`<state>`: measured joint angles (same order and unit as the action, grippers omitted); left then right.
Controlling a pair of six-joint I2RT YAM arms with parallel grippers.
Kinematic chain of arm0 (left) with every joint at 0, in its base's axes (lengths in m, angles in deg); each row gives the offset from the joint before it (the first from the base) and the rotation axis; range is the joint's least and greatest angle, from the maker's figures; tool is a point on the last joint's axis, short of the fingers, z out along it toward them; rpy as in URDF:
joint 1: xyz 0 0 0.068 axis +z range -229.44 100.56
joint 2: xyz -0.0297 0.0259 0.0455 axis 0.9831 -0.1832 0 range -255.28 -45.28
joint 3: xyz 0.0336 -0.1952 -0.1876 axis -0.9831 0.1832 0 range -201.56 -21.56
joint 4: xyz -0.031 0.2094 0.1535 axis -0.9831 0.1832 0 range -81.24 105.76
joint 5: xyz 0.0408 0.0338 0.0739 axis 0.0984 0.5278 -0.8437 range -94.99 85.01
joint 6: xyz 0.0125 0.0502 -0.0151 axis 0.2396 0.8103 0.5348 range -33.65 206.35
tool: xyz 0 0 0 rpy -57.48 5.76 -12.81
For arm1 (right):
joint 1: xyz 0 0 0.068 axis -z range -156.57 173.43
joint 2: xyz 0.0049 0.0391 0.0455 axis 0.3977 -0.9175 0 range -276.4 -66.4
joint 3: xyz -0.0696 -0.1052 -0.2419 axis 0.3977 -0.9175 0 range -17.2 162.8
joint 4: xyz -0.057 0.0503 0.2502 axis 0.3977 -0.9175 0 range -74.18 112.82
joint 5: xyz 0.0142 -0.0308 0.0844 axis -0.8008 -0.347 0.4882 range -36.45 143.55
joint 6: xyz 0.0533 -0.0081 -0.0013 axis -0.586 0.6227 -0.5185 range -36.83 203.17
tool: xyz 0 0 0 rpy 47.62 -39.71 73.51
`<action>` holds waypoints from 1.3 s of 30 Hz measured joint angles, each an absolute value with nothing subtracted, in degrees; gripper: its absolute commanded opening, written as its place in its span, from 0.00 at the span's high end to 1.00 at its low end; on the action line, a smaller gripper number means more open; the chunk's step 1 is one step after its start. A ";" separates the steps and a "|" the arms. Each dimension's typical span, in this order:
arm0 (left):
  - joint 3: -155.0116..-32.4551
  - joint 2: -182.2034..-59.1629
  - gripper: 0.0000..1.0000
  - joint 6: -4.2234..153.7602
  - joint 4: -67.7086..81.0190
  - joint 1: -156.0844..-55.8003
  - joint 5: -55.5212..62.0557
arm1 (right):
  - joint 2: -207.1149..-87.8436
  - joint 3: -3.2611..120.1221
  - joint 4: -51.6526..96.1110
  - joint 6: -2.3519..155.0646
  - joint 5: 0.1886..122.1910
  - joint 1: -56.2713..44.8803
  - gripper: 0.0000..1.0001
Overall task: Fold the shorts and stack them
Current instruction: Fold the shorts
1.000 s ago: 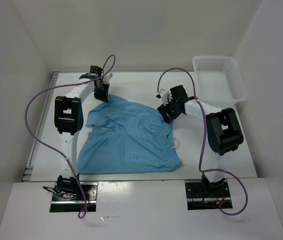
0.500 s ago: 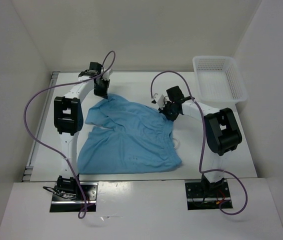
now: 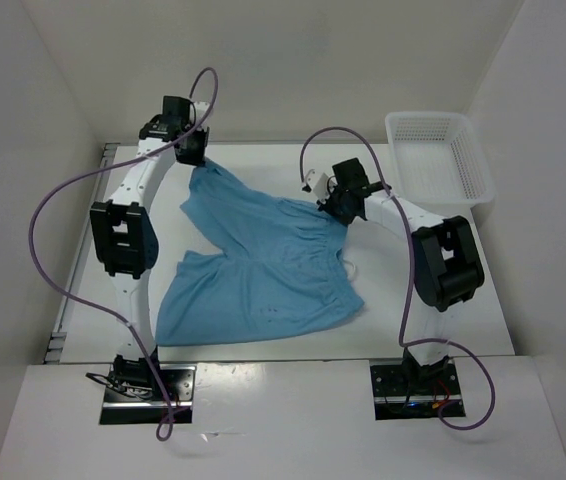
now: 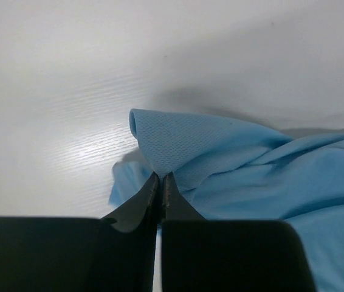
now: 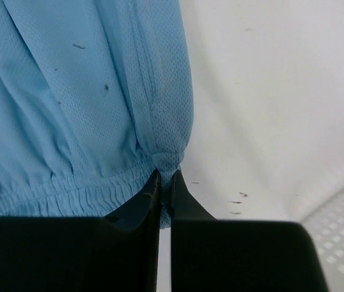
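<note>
- Top external view is showing you the left gripper (image 3: 191,152) working at the far left of the table (image 3: 93,300), with its jaws pressed together on a corner of the shorts (image 3: 263,270). The left wrist view is showing a small peak of blue mesh pinched right at the tips.
- You are handling a light, limp cloth that is sagging and creasing between the two holds. It will likely drape rather than keep a shape, so you are better off gripping hems and corners than the middle of a panel.
- You are looking at shorts lying mostly flat mid-table. The legs seem to be pointing left, one rising toward the left gripper and one spreading toward the near-left edge. The long axis is running roughly left to right.
- You are seeing the gathered waistband (image 5: 68,188) along the right side, with the white drawstring (image 3: 351,287) trailing beside it.
- You are seeing the right gripper (image 3: 329,205) closed on the far end of that waistband, with the elastic edge nipped between its tips.
- You are leaving the white basket (image 3: 483,170) at the far right, well apart from the cloth.
</note>
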<state>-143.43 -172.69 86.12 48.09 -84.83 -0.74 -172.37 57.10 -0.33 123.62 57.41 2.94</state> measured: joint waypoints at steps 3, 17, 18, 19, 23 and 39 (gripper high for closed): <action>-143.82 -169.24 0.99 86.14 49.25 -84.02 -1.07 | -170.45 57.62 -0.33 123.75 55.99 2.94 1.00; -102.77 -146.27 0.89 86.14 52.27 -80.61 -1.07 | -154.23 48.86 0.15 123.99 54.43 2.37 1.00; -100.94 -145.98 0.88 86.14 52.55 -80.13 -0.87 | -153.36 47.72 0.13 124.08 54.52 2.13 1.00; -99.15 -145.70 0.88 86.12 52.66 -79.50 -0.55 | -152.79 46.74 0.13 124.19 54.63 1.78 1.00; -93.20 -143.21 0.85 86.10 52.22 -78.16 1.36 | -152.31 43.02 0.26 124.97 55.26 -0.47 1.00; -81.79 -141.55 0.57 86.07 47.50 -78.19 5.36 | -152.22 38.59 0.93 127.25 55.66 -5.45 1.00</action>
<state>-81.79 -141.55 86.07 47.50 -78.19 5.36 -152.22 38.59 0.93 127.25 55.66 -5.45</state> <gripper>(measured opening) 0.423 0.045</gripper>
